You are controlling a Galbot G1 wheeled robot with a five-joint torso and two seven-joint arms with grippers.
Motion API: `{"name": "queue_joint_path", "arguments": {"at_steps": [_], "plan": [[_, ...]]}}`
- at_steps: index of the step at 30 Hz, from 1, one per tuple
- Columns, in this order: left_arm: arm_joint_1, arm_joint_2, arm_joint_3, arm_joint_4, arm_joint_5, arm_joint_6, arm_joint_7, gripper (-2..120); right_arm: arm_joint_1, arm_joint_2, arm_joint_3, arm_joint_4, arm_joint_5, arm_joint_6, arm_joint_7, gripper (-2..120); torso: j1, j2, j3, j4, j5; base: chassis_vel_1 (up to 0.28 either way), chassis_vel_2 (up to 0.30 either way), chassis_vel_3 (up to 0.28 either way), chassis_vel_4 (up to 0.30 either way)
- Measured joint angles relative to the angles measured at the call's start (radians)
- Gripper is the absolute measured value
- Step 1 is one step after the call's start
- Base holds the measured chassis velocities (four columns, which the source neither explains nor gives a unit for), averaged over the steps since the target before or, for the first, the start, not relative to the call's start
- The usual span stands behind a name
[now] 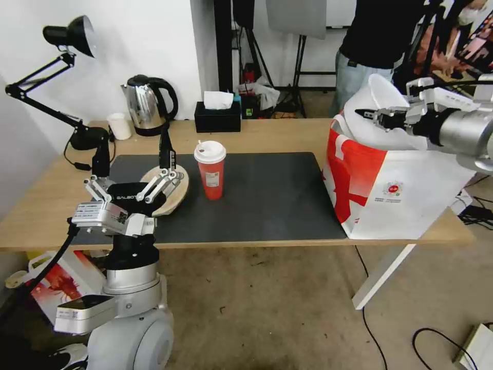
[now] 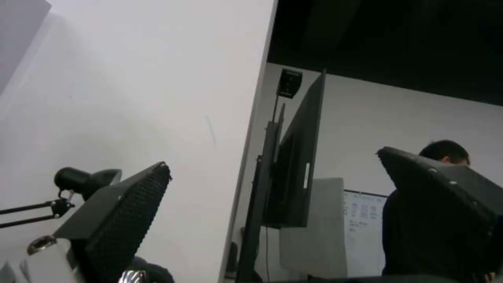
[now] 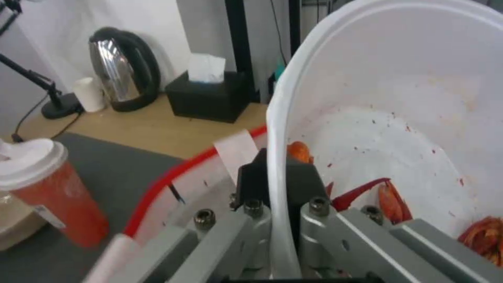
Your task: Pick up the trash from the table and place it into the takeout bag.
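My right gripper is shut on the rim of the wide white bowl, holding it tilted over the open top of the white and red takeout bag at the table's right end. In the right wrist view the gripper pinches the bowl wall, with red crayfish shells low inside. The tall red cup with its white lid stands on the dark mat. The beige lid lies left of it. My left gripper is open, fingers pointing up, just above and left of that lid.
Along the table back edge stand a black desk lamp, a small white cup, a steel kettle and a black tissue box. A smaller printed bag lies on the floor at left. Cables run on the floor at right.
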Motion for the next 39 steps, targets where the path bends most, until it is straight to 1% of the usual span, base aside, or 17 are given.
{"name": "queue_joint_path", "arguments": {"at_steps": [7,10,11,14,15,16,19,20,21,22,24,28,32,33,34,35,39], "plan": [[0.0,-0.001,0.0,0.002,0.001,0.0,0.001,100,-0.039,0.012,0.014,0.001,-0.017,-0.005,-0.004,0,0.0,0.0,0.0,0.0,0.0,0.0,0.0,0.0,0.0],[0.001,-0.002,0.001,0.003,0.003,0.0,0.001,100,-0.047,0.013,0.014,0.008,-0.022,-0.008,-0.001,14,0.0,0.0,0.0,0.0,0.0001,0.0,0.0,0.0,0.0],[0.001,-0.002,0.001,0.003,0.003,0.0,0.001,100,-0.047,0.013,0.014,0.008,-0.022,-0.008,-0.001,14,0.0,0.0,0.0,0.0,0.0001,0.0,0.0,0.0,0.0],[0.001,-0.003,0.002,0.003,0.003,0.0,0.001,100,-0.034,0.009,0.01,0.01,-0.021,-0.008,0.01,28,0.0,0.0,0.0,0.0,-0.0001,0.0,0.0,0.0,0.0],[0.001,-0.003,0.002,0.003,0.003,0.0,0.001,100,-0.034,0.009,0.01,0.01,-0.021,-0.008,0.01,28,0.0,0.0,0.0,0.0,-0.0001,0.0,0.0,0.0,0.0],[0.002,-0.003,0.002,0.003,0.003,0.0,0.001,100,-0.033,0.009,0.008,0.01,-0.021,-0.008,0.013,32,0.0,0.0,0.0,0.0,0.0,0.0,0.0,0.0,0.0],[0.003,-0.003,0.003,0.003,0.003,0.0,0.002,100,-0.03,0.009,0.005,0.01,-0.02,-0.008,0.019,46,0.0,0.0,0.0,0.0001,0.0,0.0,0.0,0.0,0.0],[0.003,-0.003,0.003,0.003,0.003,0.0,0.002,100,-0.03,0.009,0.005,0.01,-0.02,-0.008,0.019,46,0.0,0.0,0.0,0.0001,0.0,0.0,0.0,0.0,0.0],[0.003,-0.002,0.003,0.003,0.004,0.0,0.002,100,-0.028,0.009,0.003,0.01,-0.02,-0.007,0.02,50,0.0,0.0,0.0,0.0,0.0,0.0,0.0,0.0,0.0],[0.004,-0.002,0.003,0.003,0.004,-0.001,0.002,100,-0.02,0.009,-0.005,0.01,-0.019,-0.007,0.022,57,0.0,0.0,0.0,-0.0001,0.0,0.0,0.0,0.0,0.0],[0.004,-0.002,0.003,0.003,0.004,-0.001,0.002,100,-0.014,0.01,-0.011,0.01,-0.019,-0.007,0.024,59,0.0,0.0,0.0,0.0,0.0,0.0,0.0,0.0,0.0],[0.006,-0.003,0.002,0.002,0.004,-0.001,0.002,100,0.008,0.013,-0.031,0.008,-0.018,-0.007,0.029,80,0.0,0.0,0.0,0.0001,0.0,0.0,0.0,0.0,0.0],[0.007,-0.002,0.002,0.001,0.004,-0.001,0.002,100,0.013,0.013,-0.036,0.007,-0.018,-0.007,0.029,86,0.0,0.0,0.0,0.0,0.0,0.0,0.0,0.0,0.0],[0.007,-0.002,0.001,0.001,0.004,-0.001,0.002,100,0.018,0.013,-0.04,0.005,-0.018,-0.007,0.029,95,0.0,0.0,0.0,0.0,0.0,0.0,0.0,0.0,0.0],[0.007,-0.002,0.001,0.001,0.004,-0.001,0.002,100,0.018,0.013,-0.04,0.005,-0.018,-0.007,0.029,95,0.0,0.0,0.0,0.0,0.0,0.0,0.0,0.0,0.0],[0.008,-0.001,0.001,0.0,0.004,-0.001,0.002,100,0.026,0.013,-0.047,0.003,-0.018,-0.007,0.03,99,0.0,0.0,0.0,0.0,0.0,0.0,0.0,0.0,0.0],[0.008,-0.001,0.0,-0.001,0.004,-0.001,0.002,100,0.057,0.012,-0.066,-0.005,-0.019,-0.007,0.032,100,0.0,0.0,0.0,0.0,0.0,0.0,0.0,0.0,0.0]]}}
